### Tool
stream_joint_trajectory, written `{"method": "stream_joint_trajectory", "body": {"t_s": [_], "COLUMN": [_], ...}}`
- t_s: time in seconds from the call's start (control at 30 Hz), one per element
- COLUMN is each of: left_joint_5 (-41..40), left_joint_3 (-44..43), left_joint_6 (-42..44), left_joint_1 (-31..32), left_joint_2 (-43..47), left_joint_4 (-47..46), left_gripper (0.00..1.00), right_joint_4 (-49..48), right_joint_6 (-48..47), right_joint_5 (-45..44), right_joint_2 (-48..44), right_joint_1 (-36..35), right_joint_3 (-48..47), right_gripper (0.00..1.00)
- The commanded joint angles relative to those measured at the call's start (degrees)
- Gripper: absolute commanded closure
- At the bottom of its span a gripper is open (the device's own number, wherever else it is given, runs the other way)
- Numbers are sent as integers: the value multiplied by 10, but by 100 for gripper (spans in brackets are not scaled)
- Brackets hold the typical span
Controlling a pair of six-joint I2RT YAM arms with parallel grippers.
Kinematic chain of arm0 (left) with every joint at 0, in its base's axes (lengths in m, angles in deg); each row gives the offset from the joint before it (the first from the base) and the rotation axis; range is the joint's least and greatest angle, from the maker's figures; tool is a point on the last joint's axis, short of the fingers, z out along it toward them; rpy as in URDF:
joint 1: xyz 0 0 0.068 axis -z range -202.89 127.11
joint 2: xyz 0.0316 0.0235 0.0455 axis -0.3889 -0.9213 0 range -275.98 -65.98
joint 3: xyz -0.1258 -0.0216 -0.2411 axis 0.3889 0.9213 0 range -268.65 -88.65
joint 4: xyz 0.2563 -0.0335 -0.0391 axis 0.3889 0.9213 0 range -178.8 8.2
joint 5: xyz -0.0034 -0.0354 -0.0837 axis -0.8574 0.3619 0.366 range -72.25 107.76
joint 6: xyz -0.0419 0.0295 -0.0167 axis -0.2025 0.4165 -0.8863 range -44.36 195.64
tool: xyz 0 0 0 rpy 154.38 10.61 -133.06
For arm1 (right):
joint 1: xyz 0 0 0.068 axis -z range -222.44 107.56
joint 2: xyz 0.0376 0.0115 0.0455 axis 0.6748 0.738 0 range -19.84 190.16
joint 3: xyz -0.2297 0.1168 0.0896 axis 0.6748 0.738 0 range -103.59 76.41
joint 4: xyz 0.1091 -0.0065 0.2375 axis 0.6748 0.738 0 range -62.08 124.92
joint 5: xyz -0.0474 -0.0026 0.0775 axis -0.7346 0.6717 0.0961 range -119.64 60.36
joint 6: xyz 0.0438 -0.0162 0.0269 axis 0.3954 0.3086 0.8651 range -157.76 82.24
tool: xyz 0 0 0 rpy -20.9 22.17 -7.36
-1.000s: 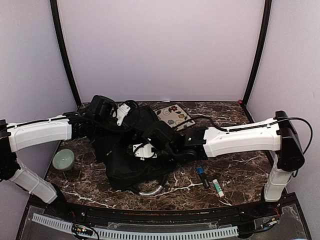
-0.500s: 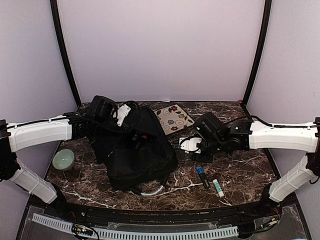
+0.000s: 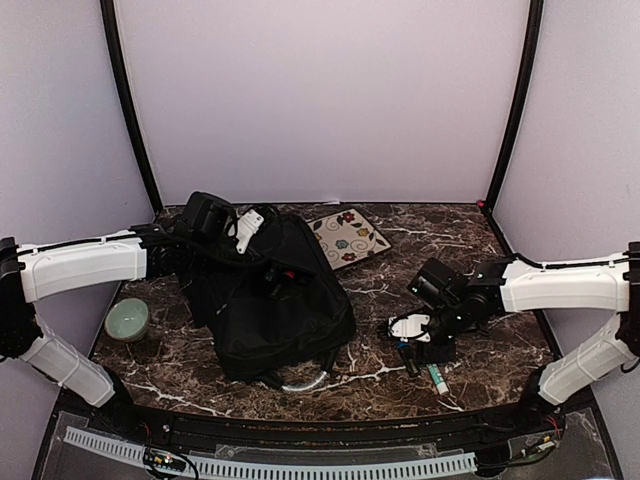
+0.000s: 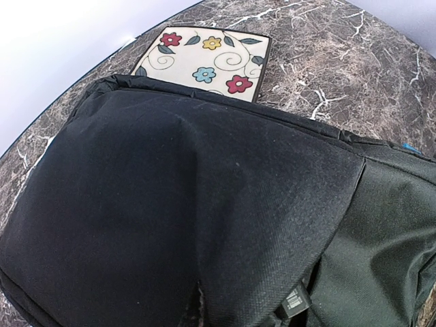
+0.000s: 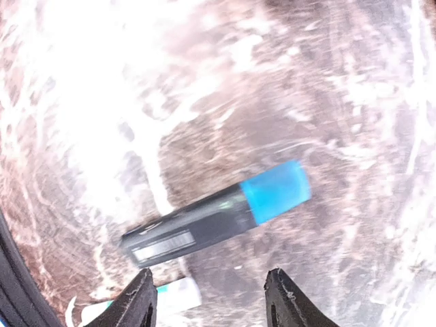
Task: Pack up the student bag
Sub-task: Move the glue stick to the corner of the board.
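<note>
While the left gripper (image 3: 245,225) sits closed at the far edge of the bag (image 3: 285,310), the right gripper (image 5: 212,300), jaws apart and empty, hovers right of the bag just over the marker (image 5: 211,221), whose long axis runs nearly along the jaws' closing line, likely needing a wrist turn.

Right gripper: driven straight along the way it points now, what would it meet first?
Probably the black marker with the blue cap, lying on the marble table just ahead of the open right gripper. Depth is unclear; the white tube lies off toward one finger.
</note>
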Motion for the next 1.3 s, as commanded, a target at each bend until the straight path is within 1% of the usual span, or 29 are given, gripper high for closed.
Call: {"method": "stream_joint_trajectory", "body": {"t_s": [0.0, 0.17, 0.47, 0.63, 0.7, 0.83, 0.9, 1.03, 1.13, 1.17, 1.2, 1.27], "left_joint_5": [16, 16, 18, 22, 23, 24, 24, 24, 24, 26, 27, 28], "left_joint_3": [-31, -31, -32, -33, -33, -34, -33, -32, -32, -32, -33, -35], "left_joint_6": [0, 0, 1, 1, 1, -1, -1, 0, 0, 0, -1, -2], "left_joint_1": [1, 1, 1, 1, 1, 1, 1, 2, 1, 1, 1, 1], "left_joint_2": [11, 11, 9, 5, 4, 5, 6, 7, 4, 3, 1, -4], "left_joint_4": [-49, -48, -48, -47, -46, -47, -47, -48, -49, -49, -49, -48], "left_gripper": [100, 100, 100, 100, 100, 100, 100, 100, 100, 100, 100, 100], "right_joint_4": [33, 35, 54, 33, 28, 45, 62, 138, 198, 208, 214, 212], "right_joint_6": [-23, -24, -28, -41, -48, -57, -64, -97, -153, -168, -189, -235], "right_joint_5": [43, 30, -28, -120, -134, -116, -86, 4, 8, -5, -24, -72], "right_joint_2": [-18, -5, 0, -17, -22, -22, -25, -50, -92, -96, -107, -145], "right_joint_1": [3, 3, 3, 7, 19, 64, 88, 130, 140, 151, 156, 170], "right_joint_3": [17, 27, 55, 88, 88, 71, 63, 32, 38, 51, 69, 116], "right_gripper": [42, 39, 37, 36, 36, 35, 36, 35, 35, 16, 2, 1]}}
